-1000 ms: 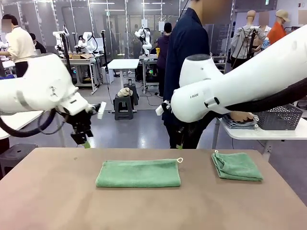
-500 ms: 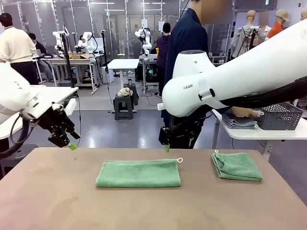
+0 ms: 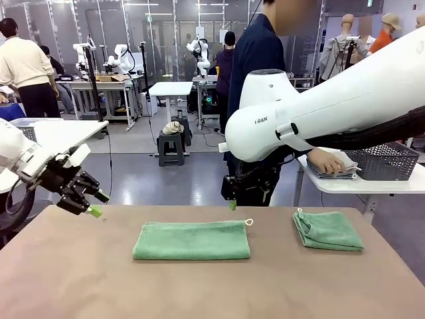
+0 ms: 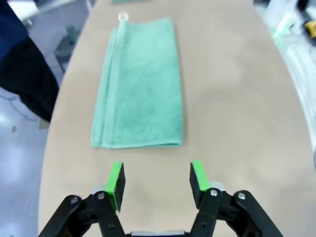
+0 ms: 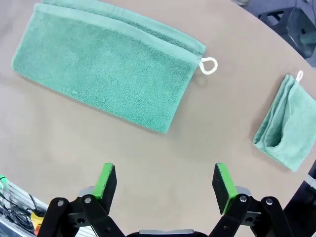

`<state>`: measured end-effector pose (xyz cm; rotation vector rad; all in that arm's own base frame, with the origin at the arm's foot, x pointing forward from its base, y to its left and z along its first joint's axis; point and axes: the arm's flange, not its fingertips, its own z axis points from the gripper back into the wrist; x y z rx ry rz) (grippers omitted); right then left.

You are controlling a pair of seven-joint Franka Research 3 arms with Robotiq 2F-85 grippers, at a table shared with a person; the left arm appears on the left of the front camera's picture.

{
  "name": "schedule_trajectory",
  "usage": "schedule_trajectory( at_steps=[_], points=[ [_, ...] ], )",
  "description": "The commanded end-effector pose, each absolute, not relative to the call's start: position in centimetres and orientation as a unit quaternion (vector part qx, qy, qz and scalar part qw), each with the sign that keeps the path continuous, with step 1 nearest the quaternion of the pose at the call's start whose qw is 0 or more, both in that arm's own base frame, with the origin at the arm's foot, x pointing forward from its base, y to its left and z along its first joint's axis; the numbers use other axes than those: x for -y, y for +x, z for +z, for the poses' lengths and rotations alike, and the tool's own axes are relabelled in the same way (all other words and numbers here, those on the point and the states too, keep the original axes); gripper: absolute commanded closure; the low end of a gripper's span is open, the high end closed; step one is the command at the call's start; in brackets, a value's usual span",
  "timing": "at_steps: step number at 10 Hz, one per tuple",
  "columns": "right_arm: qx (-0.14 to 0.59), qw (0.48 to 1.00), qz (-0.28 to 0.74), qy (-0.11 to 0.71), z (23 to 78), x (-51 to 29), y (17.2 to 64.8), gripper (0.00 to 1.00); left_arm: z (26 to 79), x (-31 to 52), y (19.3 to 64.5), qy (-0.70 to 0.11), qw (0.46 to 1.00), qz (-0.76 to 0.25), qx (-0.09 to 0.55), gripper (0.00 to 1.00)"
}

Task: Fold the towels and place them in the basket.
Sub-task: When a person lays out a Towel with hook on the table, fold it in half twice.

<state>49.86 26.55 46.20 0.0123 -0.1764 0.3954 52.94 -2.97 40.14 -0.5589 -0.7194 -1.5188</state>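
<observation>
Two light-green towels lie on the brown table (image 3: 80,279). A long folded towel (image 3: 192,240) sits in the middle, its white loop at its far right corner. A smaller, squarer folded towel (image 3: 327,230) lies to the right. My left gripper (image 3: 98,205) hovers open and empty over the table's far left edge; in the left wrist view the long towel (image 4: 140,84) stretches ahead of the left gripper (image 4: 158,180). My right gripper (image 3: 234,203) hangs open just beyond the long towel's far right corner, above both towels (image 5: 106,66) (image 5: 289,126) as the right gripper (image 5: 165,182) looks down. The dark grey basket (image 3: 388,161) stands on a white side table at the right.
A person in dark clothes (image 3: 255,60) stands at the far side, a hand (image 3: 327,161) resting on a stack of grey cloths (image 3: 332,173) beside the basket. Another white table (image 3: 66,133) stands at the left. The near half of the brown table is bare.
My left arm has moved to the left, its gripper now above the table's left edge. My right arm shifted left, then held still. The person's hand is still on the grey cloths.
</observation>
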Motion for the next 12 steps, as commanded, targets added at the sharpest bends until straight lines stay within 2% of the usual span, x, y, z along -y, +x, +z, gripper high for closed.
schedule_trajectory(
  at_steps=[1, 3, 7, 12],
  points=[
    [0.102, 0.980, 0.169, 0.011, 45.7, -27.2, 49.4, 0.02, 39.6, 2.2, 54.3, -0.297, 0.607, -0.653, 0.343, 0.32],
    [0.112, 0.988, 0.110, -0.008, 44.4, -27.9, 49.0, 0.02, 39.0, 1.3, 54.5, -0.319, 0.604, -0.635, 0.360, 0.32],
    [0.104, 0.993, 0.057, 0.008, 40.0, -28.0, 50.3, 0.02, 38.4, 1.3, 54.9, -0.339, 0.607, -0.618, 0.367, 0.32],
    [0.133, 0.989, 0.057, -0.011, 34.2, -27.6, 52.1, 0.02, 38.4, 1.6, 54.3, -0.324, 0.616, -0.625, 0.353, 0.32]
  ],
)
